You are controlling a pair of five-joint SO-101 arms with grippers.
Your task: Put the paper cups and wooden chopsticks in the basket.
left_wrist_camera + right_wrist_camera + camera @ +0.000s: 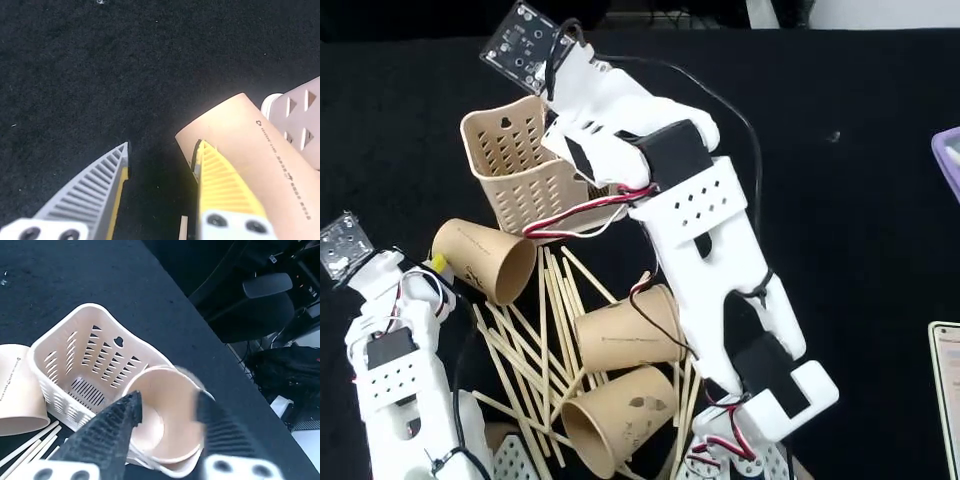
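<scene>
As the paper cup (485, 260) looks crushable, pinch its rim softly; left gripper (162, 147) gapes, cup at 3 o'clock; right gripper (170, 396) unclear

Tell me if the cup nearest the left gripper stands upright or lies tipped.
Tipped: the paper cup lies on its side, mouth toward the chopsticks.

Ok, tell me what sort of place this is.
Probably a lab or office workroom: robot arms at a black-covered table, with what looks like an office chair and a dark bag beyond it.
</scene>
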